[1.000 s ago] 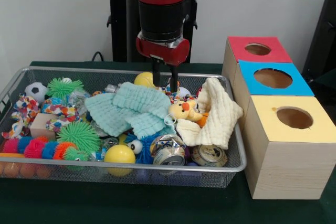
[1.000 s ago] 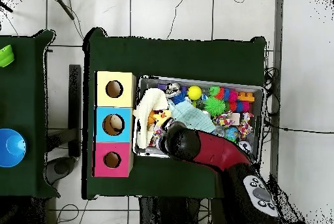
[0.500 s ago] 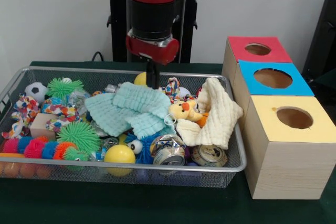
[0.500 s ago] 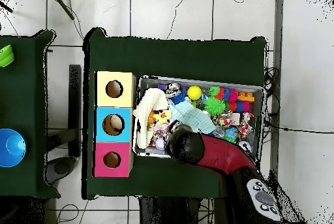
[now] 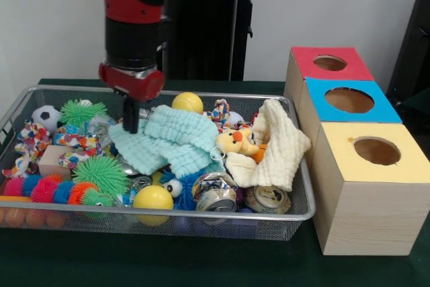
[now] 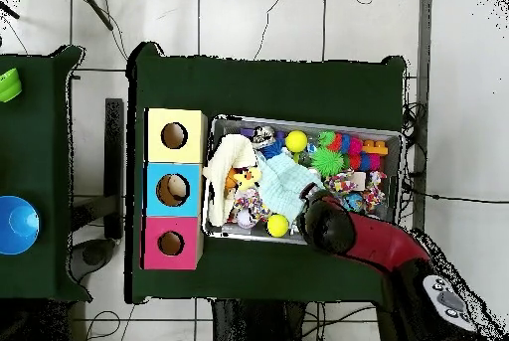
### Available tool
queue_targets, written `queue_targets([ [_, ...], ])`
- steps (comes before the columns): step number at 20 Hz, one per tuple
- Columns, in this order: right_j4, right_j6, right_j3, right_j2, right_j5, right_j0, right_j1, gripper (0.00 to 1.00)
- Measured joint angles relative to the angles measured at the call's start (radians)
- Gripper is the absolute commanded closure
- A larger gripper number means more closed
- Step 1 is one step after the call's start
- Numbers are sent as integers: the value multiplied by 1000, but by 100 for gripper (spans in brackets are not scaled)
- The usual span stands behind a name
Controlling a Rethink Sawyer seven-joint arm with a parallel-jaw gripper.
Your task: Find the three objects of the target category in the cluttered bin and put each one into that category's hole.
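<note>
Since a second ago the arm has swung across the wire bin (image 5: 295, 214) toward the picture's left in the front view, uncovering the yellow ball (image 5: 187, 103) at the far rim. Which category is the target cannot be told; possible candidates are that ball, a second yellow ball (image 5: 153, 199) at the near rim and the soccer ball (image 5: 45, 117) in the far left corner. The pincer (image 5: 131, 120) hangs at the left edge of the mint washcloth (image 5: 168, 138), tips over the cloth; it looks nearly closed and empty, though I cannot tell for sure. The far yellow ball lies to its right, close. The holes in the red box (image 5: 329, 63), blue box (image 5: 349, 100) and yellow box (image 5: 377, 150) stand right of the bin on the green tabletop (image 5: 168, 263).
</note>
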Motion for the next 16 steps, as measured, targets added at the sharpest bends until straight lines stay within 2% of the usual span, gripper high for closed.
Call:
queue_targets([
  [4, -8, 0, -27, -21, -30, -9, 41, 100],
  [7, -8, 0, -40, -47, -52, 20, 61, 100],
  [16, -7, 0, -40, -115, -83, 159, 50, 100],
])
